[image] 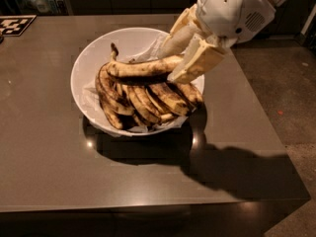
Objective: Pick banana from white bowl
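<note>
A large white bowl (91, 58) stands on the grey table and holds a pile of dark brown bananas (148, 100). A paler yellow, speckled banana (140, 68) with a dark curved stem lies level above the pile. My gripper (178, 58) reaches in from the upper right over the bowl's right side and is shut on the right end of this banana, one cream finger (197, 60) in front and one behind it. The banana is lifted a little clear of the pile.
The grey table (44, 157) ends at the right edge next to the bowl and at the front edge below. A black-and-white marker tag (15, 24) lies at the far left corner. Floor shows on the right.
</note>
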Tool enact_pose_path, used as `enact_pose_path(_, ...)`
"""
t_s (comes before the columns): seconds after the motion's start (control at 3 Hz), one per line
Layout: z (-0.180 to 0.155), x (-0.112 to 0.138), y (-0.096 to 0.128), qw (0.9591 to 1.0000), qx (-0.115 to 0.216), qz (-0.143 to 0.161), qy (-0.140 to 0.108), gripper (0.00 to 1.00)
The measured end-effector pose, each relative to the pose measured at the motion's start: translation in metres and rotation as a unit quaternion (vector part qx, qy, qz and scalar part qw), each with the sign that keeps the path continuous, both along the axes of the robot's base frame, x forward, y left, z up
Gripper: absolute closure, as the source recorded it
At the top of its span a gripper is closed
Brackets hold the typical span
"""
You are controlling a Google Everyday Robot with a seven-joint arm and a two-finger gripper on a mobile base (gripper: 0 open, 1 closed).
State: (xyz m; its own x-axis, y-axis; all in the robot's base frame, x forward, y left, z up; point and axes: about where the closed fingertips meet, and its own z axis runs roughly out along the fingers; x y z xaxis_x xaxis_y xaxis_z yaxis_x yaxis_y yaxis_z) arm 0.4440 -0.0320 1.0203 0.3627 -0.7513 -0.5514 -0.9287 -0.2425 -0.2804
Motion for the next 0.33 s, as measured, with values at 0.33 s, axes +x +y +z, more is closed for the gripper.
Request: enact_pose_path(0.33,0.0055,-0.0172,-0.0131,0.9995,0.004,-0.002,-0.031,1.0)
